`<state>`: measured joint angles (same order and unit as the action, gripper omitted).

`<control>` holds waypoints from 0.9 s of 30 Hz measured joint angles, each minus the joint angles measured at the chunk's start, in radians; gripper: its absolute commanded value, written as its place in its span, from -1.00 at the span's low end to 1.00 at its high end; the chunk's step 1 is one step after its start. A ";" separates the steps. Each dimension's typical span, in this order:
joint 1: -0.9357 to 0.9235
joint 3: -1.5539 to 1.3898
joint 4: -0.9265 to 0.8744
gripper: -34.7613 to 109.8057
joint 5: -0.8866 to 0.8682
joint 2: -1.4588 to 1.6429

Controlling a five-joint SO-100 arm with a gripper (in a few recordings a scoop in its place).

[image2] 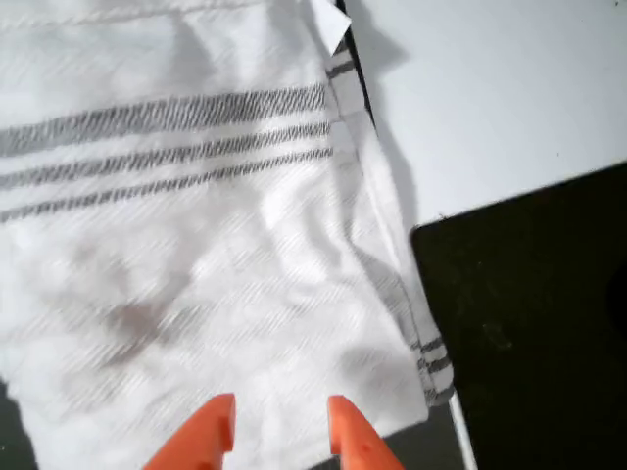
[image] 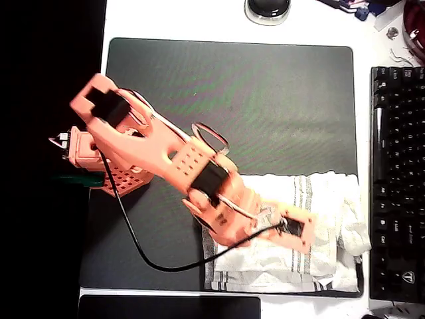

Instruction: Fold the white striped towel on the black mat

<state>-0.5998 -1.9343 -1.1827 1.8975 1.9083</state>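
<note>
Orange gripper (image2: 279,431) hangs over the white striped towel (image: 319,226), fingers (image2: 355,441) narrowly parted with nothing between them. Relative to the black mat (image: 265,100), the towel lies bunched at its lower right corner in the overhead view, beside the keyboard (image: 397,179).

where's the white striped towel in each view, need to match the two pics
Overhead view: the white striped towel lies at the lower right of the black mat, partly under the orange arm, its right edge bunched near the keyboard.
Wrist view: the towel covers the left and centre of the picture, just above the gripper.
Shared landmark: the band of grey stripes on the towel.
</note>
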 measured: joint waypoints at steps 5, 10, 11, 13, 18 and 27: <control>-0.044 -0.118 0.003 -0.29 0.046 0.067; -0.126 -0.130 -0.002 -0.25 0.046 0.078; -0.144 -0.141 -0.002 -0.25 0.034 0.080; -0.178 -0.147 0.005 -0.25 0.011 0.081; -0.215 -0.181 0.044 -0.25 -0.084 0.074; -0.253 -0.236 0.179 -0.26 -0.172 -0.005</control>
<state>-0.8529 -2.1706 -1.0032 1.7257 1.9037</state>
